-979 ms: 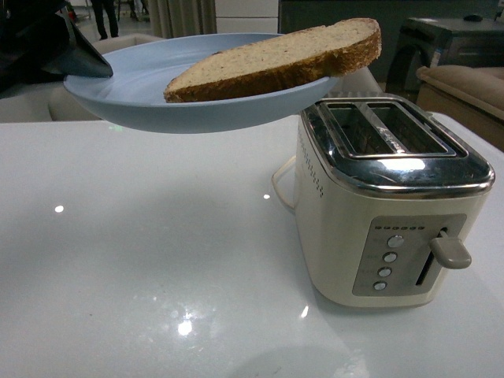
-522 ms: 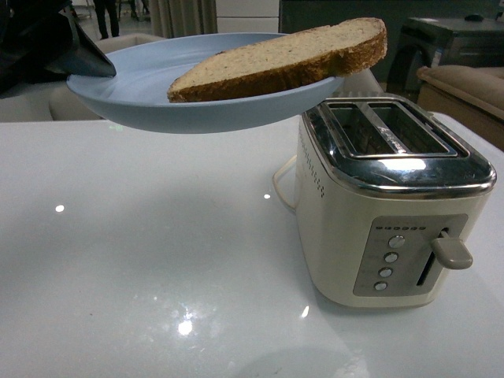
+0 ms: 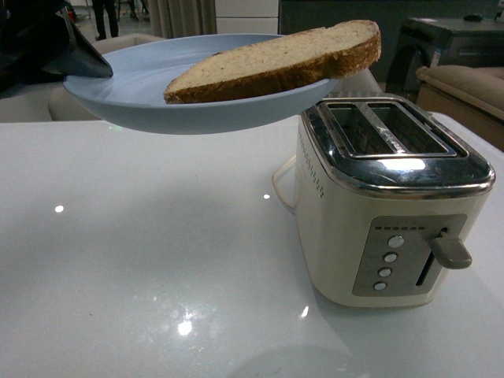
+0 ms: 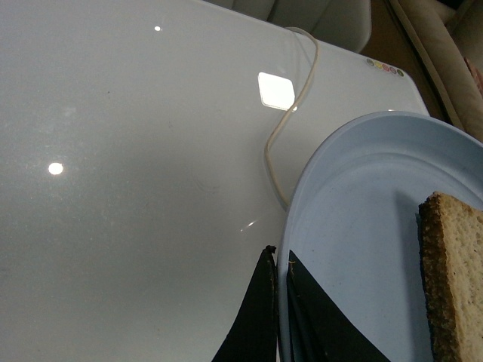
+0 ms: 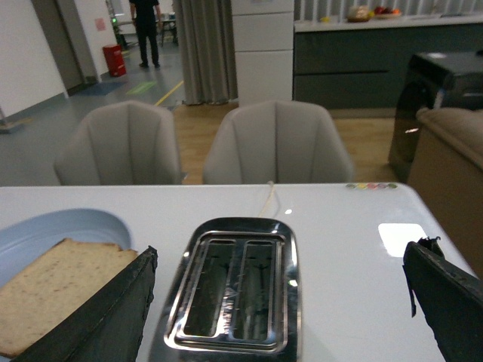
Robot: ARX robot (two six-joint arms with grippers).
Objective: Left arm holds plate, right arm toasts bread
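Observation:
My left gripper [image 3: 79, 59] is shut on the left rim of the pale blue plate [image 3: 134, 87] and holds it in the air above the white table, its right edge beside the toaster's far left corner. In the left wrist view the jaws [image 4: 278, 260] pinch the plate's rim [image 4: 302, 188]. The slice of tan bread [image 3: 276, 59] lies across the plate, its rounded end jutting past the rim toward the toaster; it also shows in the left wrist view [image 4: 453, 279] and the right wrist view [image 5: 53, 290]. My right gripper [image 5: 279, 279] is open and empty above the toaster's slots.
A cream toaster [image 3: 390, 197] with a chrome top, two empty slots [image 5: 234, 283] and a raised lever [image 3: 449, 250] stands on the white table [image 3: 157, 252]. Its cord [image 4: 283, 128] trails behind. Two chairs [image 5: 275, 143] and a sofa arm [image 3: 465, 83] lie beyond the table.
The plate with the bread is still in the same place. The toaster has not moved.

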